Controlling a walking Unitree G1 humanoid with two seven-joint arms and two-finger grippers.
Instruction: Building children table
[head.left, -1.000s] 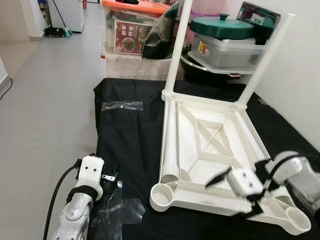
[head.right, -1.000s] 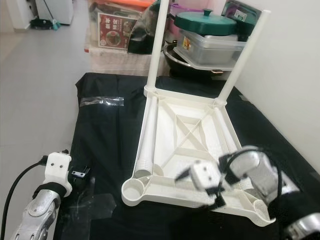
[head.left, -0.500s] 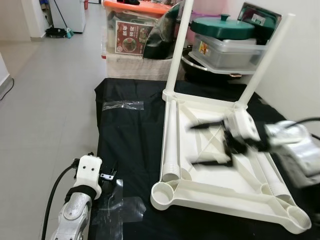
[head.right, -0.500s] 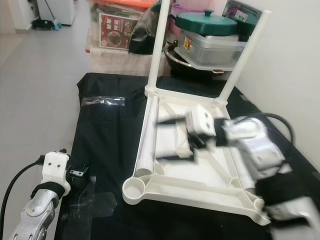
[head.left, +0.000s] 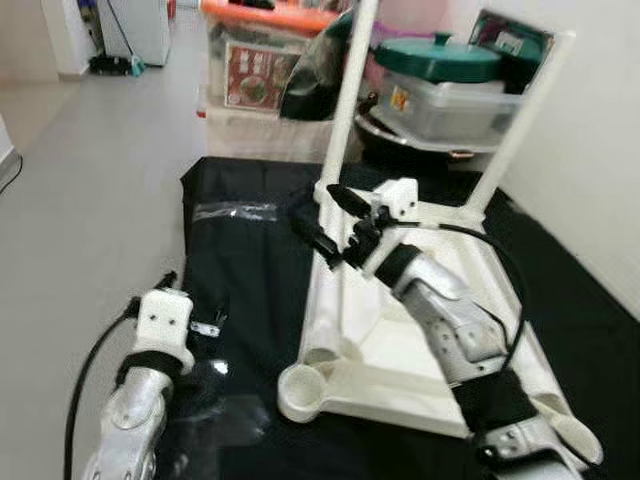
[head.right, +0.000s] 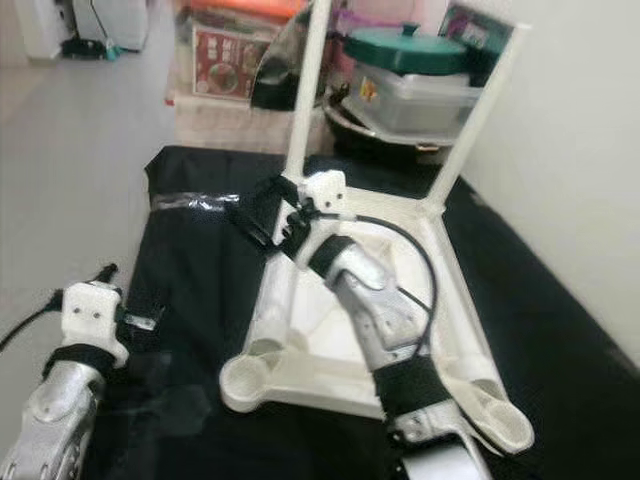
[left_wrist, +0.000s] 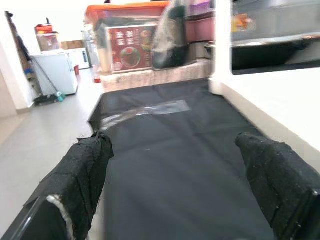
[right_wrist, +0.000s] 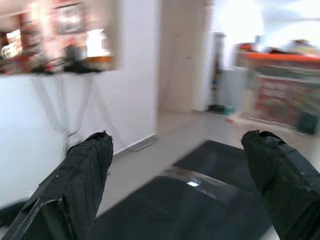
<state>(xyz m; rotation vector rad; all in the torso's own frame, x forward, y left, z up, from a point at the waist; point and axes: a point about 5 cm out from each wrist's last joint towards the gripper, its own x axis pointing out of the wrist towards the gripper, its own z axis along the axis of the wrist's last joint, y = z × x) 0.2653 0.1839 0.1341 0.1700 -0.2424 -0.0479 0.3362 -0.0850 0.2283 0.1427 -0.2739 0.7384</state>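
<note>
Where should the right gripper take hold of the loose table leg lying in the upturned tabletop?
Grip the loose table leg mid-shaft from above, fingers straddling its width: it lies flat along the tabletop's left rim. The open right gripper hovers over its far end.

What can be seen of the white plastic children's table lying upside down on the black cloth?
The white plastic children's table lies inverted on the black cloth, its ribbed underside up. Two white tube legs stand in the far corner sockets; the near left socket is empty. A loose tube lies along its left edge. The right gripper, open, reaches across near the far left corner.
</note>
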